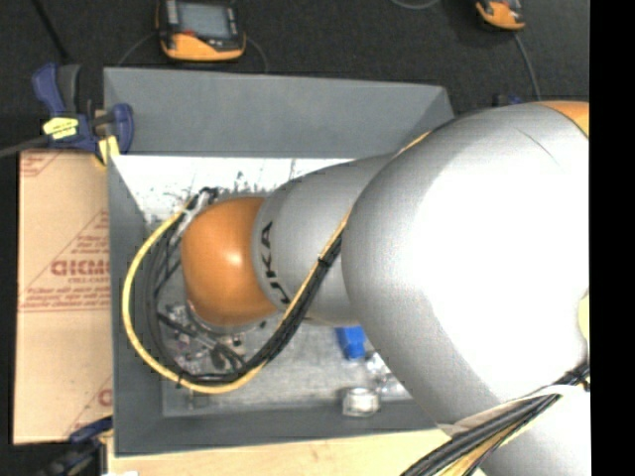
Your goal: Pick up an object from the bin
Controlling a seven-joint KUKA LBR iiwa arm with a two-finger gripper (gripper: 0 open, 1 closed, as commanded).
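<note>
My gripper (pixel 198 345) is low in the bin's front-left part, mostly hidden under the arm's orange wrist cover; only dark metal parts of its body show below the cover. A small blue object (pixel 349 342) lies on the bin floor to its right, partly under the arm. In front of that lies a clear, crinkled piece (pixel 384 377), and a small round silvery-clear object (pixel 359 401) rests near the front wall. Nothing can be seen held.
The big silver arm reaches in from the right and covers the bin's middle and right side. A yellow and black cable loop hangs round the wrist, close to the left wall. The back of the bin floor shows dark specks.
</note>
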